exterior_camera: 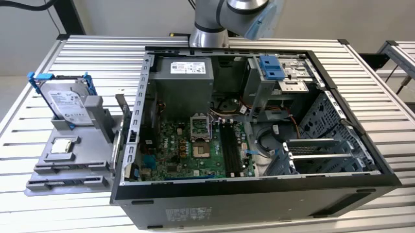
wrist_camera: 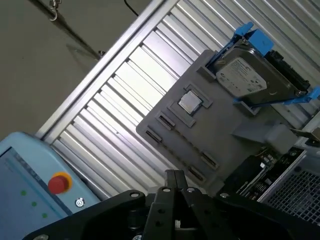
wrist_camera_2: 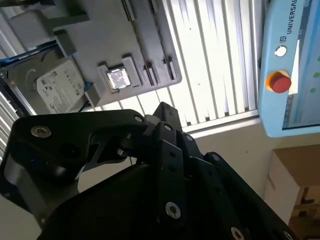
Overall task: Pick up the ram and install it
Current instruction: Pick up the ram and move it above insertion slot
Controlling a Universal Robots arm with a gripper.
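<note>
Arm (exterior_camera: 209,22) held high, black jaws pressed together at the tips, angled downward

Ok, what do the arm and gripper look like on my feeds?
The arm is silver-grey tubing with a light blue joint cap. In both wrist views the gripper is matte black, built from angular linked plates fastened with silver hex-socket screws.

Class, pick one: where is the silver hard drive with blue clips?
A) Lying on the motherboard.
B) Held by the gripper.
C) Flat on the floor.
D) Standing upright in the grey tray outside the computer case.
D: the hard drive stands on edge in the grey tray, on the exterior view's left of the computer case.
</note>
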